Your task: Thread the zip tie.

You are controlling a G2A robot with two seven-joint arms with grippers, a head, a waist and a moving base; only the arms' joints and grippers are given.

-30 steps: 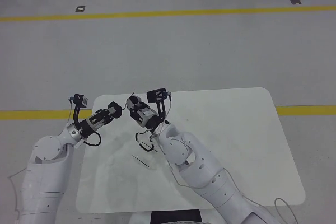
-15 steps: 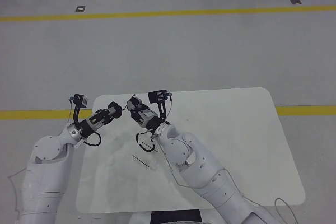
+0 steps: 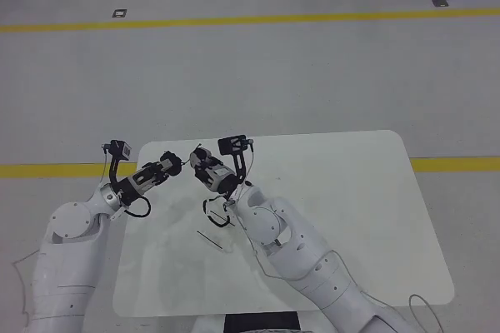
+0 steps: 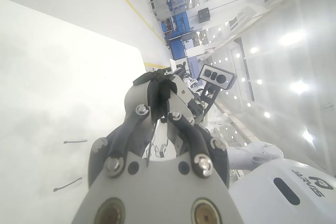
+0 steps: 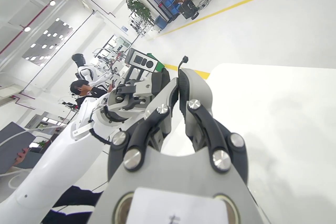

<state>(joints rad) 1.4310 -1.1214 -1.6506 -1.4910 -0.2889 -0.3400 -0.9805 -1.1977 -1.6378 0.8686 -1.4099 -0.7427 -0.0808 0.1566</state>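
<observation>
A thin black zip tie (image 5: 180, 66) sticks out past the fingertips of my right gripper (image 5: 179, 78), which is shut on it, with the tie's small square head at the free end. My left gripper (image 4: 159, 83) is shut too, and a thin black strand of zip tie (image 4: 151, 137) runs down between its fingers. In the top view the left gripper (image 3: 174, 161) and right gripper (image 3: 197, 156) face each other tip to tip, a small gap apart, above the far left corner of the white table (image 3: 358, 208).
Two loose black zip ties (image 4: 75, 141) (image 4: 67, 185) lie flat on the table below the grippers; one shows in the top view as a loose zip tie (image 3: 208, 240). The table's rounded far corner and edge are close behind the grippers.
The right gripper has dipped slightly. The left arm looks unmoved.
</observation>
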